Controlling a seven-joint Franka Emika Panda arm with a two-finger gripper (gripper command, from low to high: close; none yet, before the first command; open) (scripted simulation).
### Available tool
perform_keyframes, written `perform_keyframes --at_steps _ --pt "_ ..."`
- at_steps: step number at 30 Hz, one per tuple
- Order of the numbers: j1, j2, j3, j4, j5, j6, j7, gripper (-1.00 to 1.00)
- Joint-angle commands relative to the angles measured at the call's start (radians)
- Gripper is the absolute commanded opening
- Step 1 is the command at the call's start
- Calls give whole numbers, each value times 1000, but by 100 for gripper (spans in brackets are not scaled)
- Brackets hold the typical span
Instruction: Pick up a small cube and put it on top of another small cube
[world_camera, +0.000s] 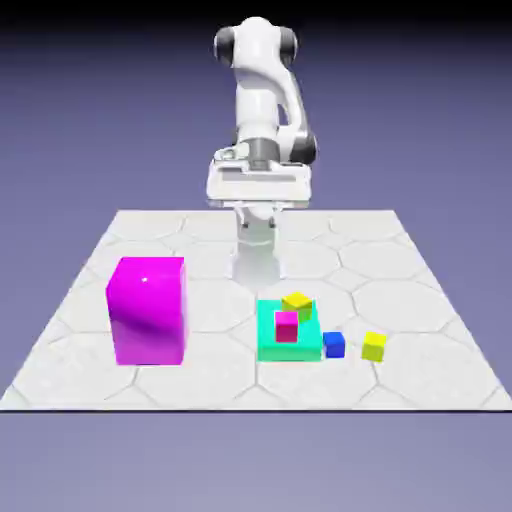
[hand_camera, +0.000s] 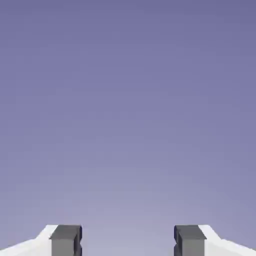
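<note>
1. Claw (hand_camera: 128, 240) is hanging wide open and gripping nothing, facing only backdrop.
2. Small cubes are sitting toward the desk's (world_camera: 420, 300) near edge: a pink cube (world_camera: 286, 327) and olive cube (world_camera: 297, 303) resting on the teal block (world_camera: 268, 340), a blue cube (world_camera: 334, 345) and yellow cube (world_camera: 374, 346) beside it.
3. They are looking light and rigid; I'd be pinching opposite flat faces.
4. Counting: four small cubes, one teal block, one big magenta block (world_camera: 148, 310).

The large cube (world_camera: 148, 310) stands at the left of the counter (world_camera: 420, 300). A flat block (world_camera: 270, 342) lies right of centre, bearing two small cubes (world_camera: 287, 326), one behind the other. Two further small cubes (world_camera: 334, 345) sit just right of the block.
</note>
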Motion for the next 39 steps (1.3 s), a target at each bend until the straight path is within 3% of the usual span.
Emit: perform_keyframes --at_steps 1,26,32,33,39 --pt "-6 36 25 17 2 -22 34 0" --pt "-142 927 635 447 49 -566 876 0" --pt "-36 1088 532 445 -36 -403 926 0" --pt "-36 1088 532 445 -36 -403 926 -100" --pt "-147 907 622 441 59 -580 862 -100"
